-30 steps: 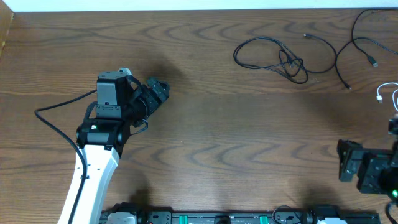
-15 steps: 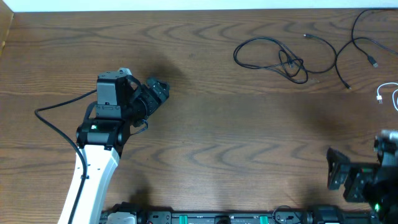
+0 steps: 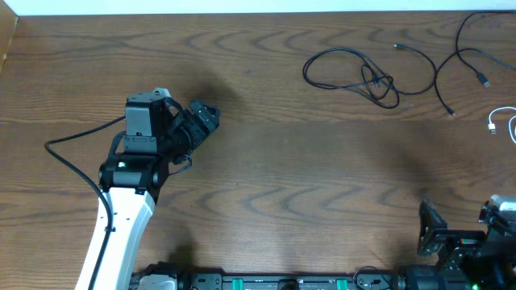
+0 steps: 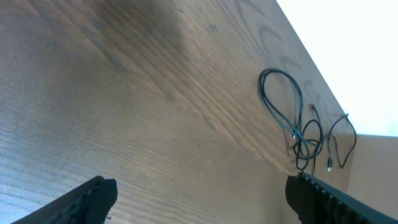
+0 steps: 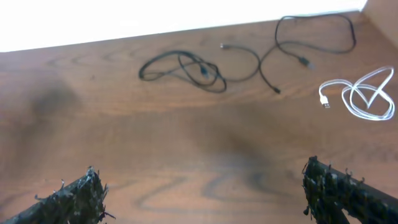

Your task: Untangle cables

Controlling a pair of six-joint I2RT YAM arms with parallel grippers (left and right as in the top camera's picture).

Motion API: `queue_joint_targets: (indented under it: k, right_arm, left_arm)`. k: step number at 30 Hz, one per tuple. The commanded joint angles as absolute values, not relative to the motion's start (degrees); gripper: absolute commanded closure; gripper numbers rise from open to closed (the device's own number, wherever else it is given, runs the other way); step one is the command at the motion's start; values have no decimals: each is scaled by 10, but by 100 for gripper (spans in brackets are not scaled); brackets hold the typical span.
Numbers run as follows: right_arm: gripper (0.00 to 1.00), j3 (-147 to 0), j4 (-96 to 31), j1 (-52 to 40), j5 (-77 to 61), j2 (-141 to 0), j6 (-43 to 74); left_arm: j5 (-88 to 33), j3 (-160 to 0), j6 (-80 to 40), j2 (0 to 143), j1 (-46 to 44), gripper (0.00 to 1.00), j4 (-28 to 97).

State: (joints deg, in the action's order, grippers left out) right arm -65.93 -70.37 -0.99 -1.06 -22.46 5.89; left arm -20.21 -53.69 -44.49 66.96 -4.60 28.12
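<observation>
On the wooden worktop (image 3: pixel 290 177), the black cables (image 3: pixel 363 76) and the white cable (image 3: pixel 504 121) are noted lying untouched at the far right, while the left gripper (image 4: pixel 202 199) and right gripper (image 5: pixel 205 190) are held wide apart and empty, presumably readied for a first grasp.

The left arm (image 3: pixel 121 229) had a smooth white shell on the link farthest behind its gripper. Nearer the wrist this gave way to black joint housings, one carrying a small green light (image 3: pixel 122 165). Just behind the black, blocky left gripper (image 3: pixel 205 115) sat a dark grey boxy module (image 3: pixel 143 121) with a pale top corner. A thick black cord (image 3: pixel 68 157) ran off behind the wrist. The right gripper (image 5: pixel 202 168) was black too, and its fingers (image 5: pixel 68 199) had rough, frayed-looking edges.
</observation>
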Motion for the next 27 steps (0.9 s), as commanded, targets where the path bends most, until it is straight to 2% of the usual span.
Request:
queue_joint_targets:
  k: [1, 11, 20, 27]
  right_arm:
    - [1, -626, -675, -12, -6, -190, 60]
    - [1, -564, -611, -12, 30, -147, 42]
    - [1, -413, -382, -12, 18, -147, 25]
    - [1, -314, -247, -12, 2, -147, 65]
  left_arm:
    - [-198, -544, -433, 667, -44, 8, 283]
    - [-198, -544, -433, 667, -44, 8, 283]
    - [-198, -544, -433, 667, -44, 8, 283]
    - [-198, -544, -433, 667, -44, 8, 283]
